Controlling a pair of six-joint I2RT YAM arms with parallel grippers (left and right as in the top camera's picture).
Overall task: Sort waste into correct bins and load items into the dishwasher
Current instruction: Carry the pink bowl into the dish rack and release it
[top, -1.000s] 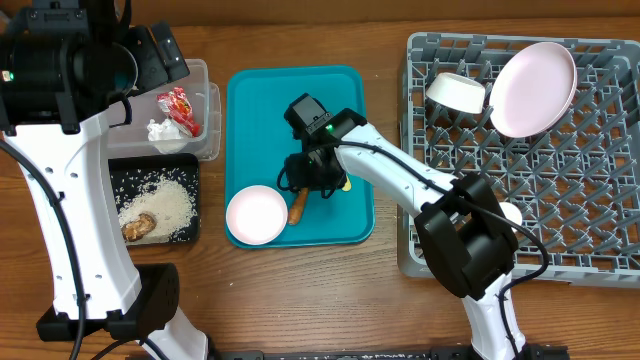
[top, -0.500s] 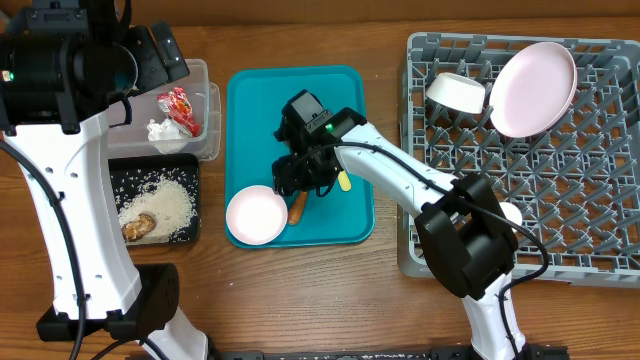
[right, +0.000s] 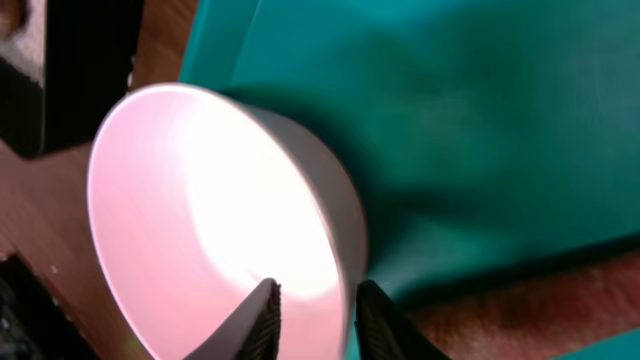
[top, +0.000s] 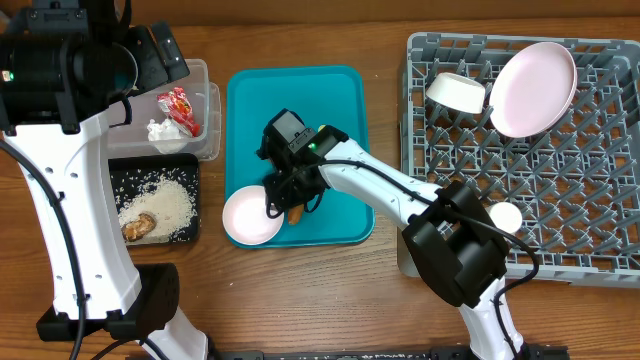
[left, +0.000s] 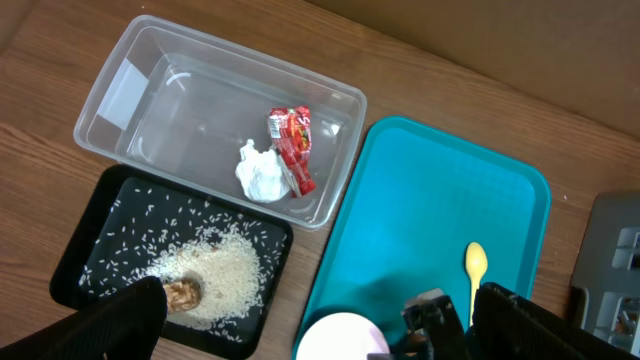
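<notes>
A small white-pink bowl [top: 248, 218] sits at the front left corner of the teal tray [top: 300, 100]. My right gripper [top: 278, 195] is at its right rim. In the right wrist view its fingers [right: 315, 292] straddle the rim of the bowl [right: 200, 200], one inside and one outside, with a gap still showing. An orange-brown carrot [top: 297, 212] lies just right of the bowl. The yellow spoon [left: 476, 265] lies on the tray in the left wrist view. My left gripper [left: 320, 295] is open and empty, high above the bins.
The clear tub [top: 205, 75] holds the red wrapper [top: 178, 105] and white napkin [top: 160, 130]. The black tray [top: 120, 170] holds rice [top: 165, 205] and a brown scrap [top: 138, 227]. The grey rack [top: 560, 200] holds the pink plate [top: 535, 88], a bowl [top: 456, 92] and a cup [top: 505, 215].
My right gripper has moved left and toward the table's front, from the middle of the teal tray to the bowl's rim. The bowl has shifted slightly left. The left arm has not moved.
</notes>
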